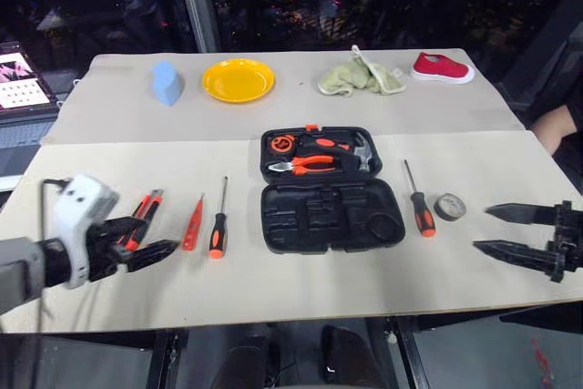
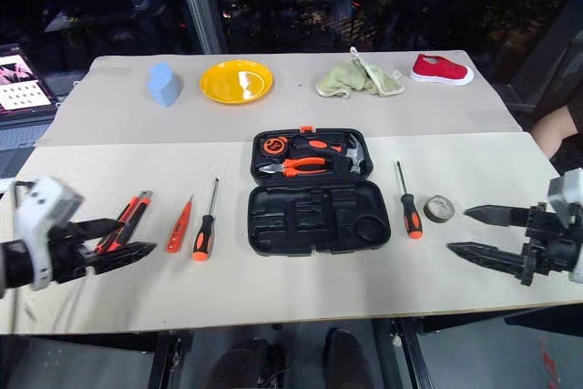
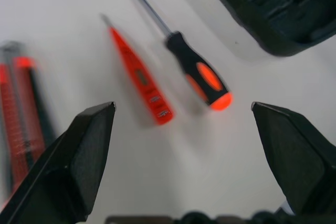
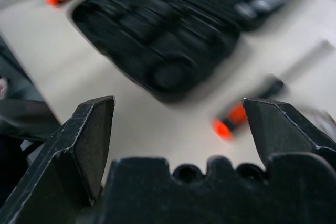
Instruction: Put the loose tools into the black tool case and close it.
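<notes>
Black moulded case [image 1: 332,190] sits open mid-worktop [image 1: 273,280], hinge across the middle: far half carries pliers [image 1: 310,163] and hammer [image 1: 363,152], near half shows bare shaped recesses. We judge nothing is packed yet; we're at the first pick.

At 9 o'clock of the case: screwdriver [image 1: 219,225] with rubbery black-orange grip, slim orange tester [image 1: 193,223], ribbed utility knife [image 1: 144,216]. At 3 o'clock: second screwdriver [image 1: 418,202], then grey tape roll [image 1: 449,207].

Left pincer [image 1: 146,239] is released, hovering just by the knife. Right pincer [image 1: 510,232] is released too, near the tape. Neither holds anything.

Next we likely need a descent and a narrow pinch across a thin, low-lying handle.
</notes>
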Action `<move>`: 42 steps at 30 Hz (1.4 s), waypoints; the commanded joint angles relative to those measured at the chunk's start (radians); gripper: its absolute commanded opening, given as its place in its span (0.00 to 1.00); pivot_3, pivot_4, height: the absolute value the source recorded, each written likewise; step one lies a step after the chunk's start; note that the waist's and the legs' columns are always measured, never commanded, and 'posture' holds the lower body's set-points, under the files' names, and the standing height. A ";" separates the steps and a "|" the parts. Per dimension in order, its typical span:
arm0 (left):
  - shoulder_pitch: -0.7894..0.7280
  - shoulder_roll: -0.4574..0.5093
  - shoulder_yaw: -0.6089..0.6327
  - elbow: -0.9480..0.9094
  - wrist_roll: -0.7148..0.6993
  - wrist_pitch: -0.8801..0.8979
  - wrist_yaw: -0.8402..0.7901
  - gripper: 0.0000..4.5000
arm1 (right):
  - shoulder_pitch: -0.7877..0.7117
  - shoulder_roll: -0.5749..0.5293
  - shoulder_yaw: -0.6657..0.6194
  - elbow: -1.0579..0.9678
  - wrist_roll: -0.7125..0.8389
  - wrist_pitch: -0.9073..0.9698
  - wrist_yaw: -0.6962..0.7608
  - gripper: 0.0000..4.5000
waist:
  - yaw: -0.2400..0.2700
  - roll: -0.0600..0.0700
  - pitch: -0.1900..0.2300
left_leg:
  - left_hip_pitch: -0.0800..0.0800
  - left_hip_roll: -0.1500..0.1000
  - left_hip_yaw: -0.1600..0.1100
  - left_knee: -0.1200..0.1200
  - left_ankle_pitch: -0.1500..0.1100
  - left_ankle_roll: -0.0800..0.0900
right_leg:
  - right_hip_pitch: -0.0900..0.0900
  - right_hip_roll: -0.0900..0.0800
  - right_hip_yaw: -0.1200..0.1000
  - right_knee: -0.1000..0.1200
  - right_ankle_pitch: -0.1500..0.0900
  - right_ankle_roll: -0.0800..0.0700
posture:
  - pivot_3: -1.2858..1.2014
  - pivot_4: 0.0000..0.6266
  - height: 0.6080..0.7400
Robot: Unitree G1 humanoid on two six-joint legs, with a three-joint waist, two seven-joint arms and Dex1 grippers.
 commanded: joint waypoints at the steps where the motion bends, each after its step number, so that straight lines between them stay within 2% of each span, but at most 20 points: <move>1: -0.140 -0.032 -0.118 0.091 -0.129 0.116 0.185 0.99 | -0.011 0.022 -0.011 -0.234 0.116 0.052 -0.100 1.00 | 0.000 -0.001 0.000 | 0.001 0.000 0.000 0.000 0.000 -0.001 | 0.000 0.001 0.000 0.001 0.000 -0.001 | 0.52 0.24 1.00; 7: -0.284 -0.061 -0.283 0.265 -0.226 0.118 0.468 0.99 | -0.059 0.043 0.071 -0.414 0.220 0.078 -0.240 1.00 | 0.003 -0.005 0.002 | 0.000 0.001 0.000 0.000 -0.001 -0.003 | -0.001 0.000 0.001 0.000 0.004 -0.007 | 0.52 0.24 1.00; 12: -0.382 -0.114 -0.356 0.361 -0.312 0.118 0.589 0.99 | -0.104 0.052 0.135 -0.451 0.244 0.070 -0.327 1.00 | 0.008 -0.008 0.003 | -0.001 0.000 -0.001 0.001 -0.001 -0.003 | -0.002 0.000 0.001 0.000 0.005 -0.008 | 0.52 0.24 1.00; 16: -0.454 -0.150 -0.408 0.399 -0.358 0.118 0.657 0.99 | -0.105 0.067 0.173 -0.466 0.238 0.057 -0.373 1.00 | 0.011 -0.009 0.003 | -0.002 0.000 -0.001 0.000 -0.001 -0.004 | -0.003 -0.001 0.001 0.000 0.005 -0.009 | 0.52 0.24 1.00; 19: -0.490 -0.138 -0.442 0.429 -0.410 0.118 0.697 0.99 | -0.098 0.077 0.191 -0.474 0.233 0.048 -0.392 1.00 | 0.011 -0.009 0.003 | -0.002 0.000 -0.001 0.001 -0.001 -0.004 | -0.003 0.000 0.001 0.000 0.005 -0.009 | 0.52 0.24 1.00; 29: -0.447 -0.070 -0.570 0.468 -0.513 0.118 0.740 0.99 | -0.130 0.096 0.207 -0.498 0.281 0.047 -0.463 1.00 | 0.002 -0.009 0.003 | -0.001 0.000 0.000 0.000 0.001 -0.006 | -0.003 0.001 0.001 0.001 0.005 -0.009 | 0.52 0.24 1.00; 30: -0.446 -0.076 -0.575 0.472 -0.512 0.118 0.744 0.88 | -0.132 0.095 0.207 -0.500 0.286 0.047 -0.469 1.00 | 0.002 -0.009 0.003 | -0.001 0.000 0.000 0.000 0.001 -0.006 | -0.003 0.001 0.001 0.001 0.005 -0.009 | 0.52 0.24 1.00; 32: -0.448 -0.092 -0.579 0.483 -0.512 0.118 0.747 0.78 | -0.137 0.093 0.207 -0.503 0.294 0.047 -0.480 1.00 | 0.003 -0.009 0.003 | 0.000 0.000 -0.001 0.000 0.001 -0.006 | -0.002 0.001 0.001 0.001 0.005 -0.009 | 0.52 0.24 1.00; 35: -0.451 -0.139 -0.585 0.511 -0.505 0.118 0.754 0.48 | -0.145 0.093 0.203 -0.509 0.313 0.050 -0.505 1.00 | 0.008 -0.009 0.003 | 0.000 0.000 -0.001 0.000 0.001 -0.006 | -0.002 0.001 0.001 0.001 0.005 -0.009 | 0.52 0.24 1.00; 36: -0.454 -0.154 -0.586 0.522 -0.501 0.118 0.755 0.44 | -0.146 0.092 0.202 -0.511 0.320 0.051 -0.513 1.00 | 0.010 -0.009 0.003 | 0.000 -0.001 -0.001 0.000 0.001 -0.006 | -0.001 0.001 0.001 0.001 0.005 -0.009 | 0.52 0.24 1.00; 38: -0.461 -0.179 -0.584 0.549 -0.503 0.118 0.764 0.28 | -0.150 0.087 0.197 -0.513 0.332 0.053 -0.526 1.00 | 0.015 -0.009 0.003 | 0.000 -0.001 -0.001 0.000 0.001 -0.006 | 0.000 0.001 0.001 0.001 0.005 -0.009 | 0.52 0.24 1.00; 39: -0.463 -0.191 -0.580 0.561 -0.506 0.118 0.771 0.23 | -0.149 0.084 0.194 -0.514 0.338 0.053 -0.531 1.00 | 0.019 -0.009 0.003 | 0.001 -0.001 -0.001 0.001 0.001 -0.006 | 0.000 0.001 0.001 0.000 0.005 -0.009 | 0.52 0.24 1.00; 42: -0.465 -0.235 -0.547 0.609 -0.513 0.112 0.812 0.20 | -0.143 0.081 0.181 -0.516 0.355 0.053 -0.548 1.00 | 0.030 -0.007 0.002 | 0.002 -0.001 -0.002 0.001 0.001 -0.006 | 0.004 0.000 0.001 0.000 0.005 -0.009 | 0.52 0.24 1.00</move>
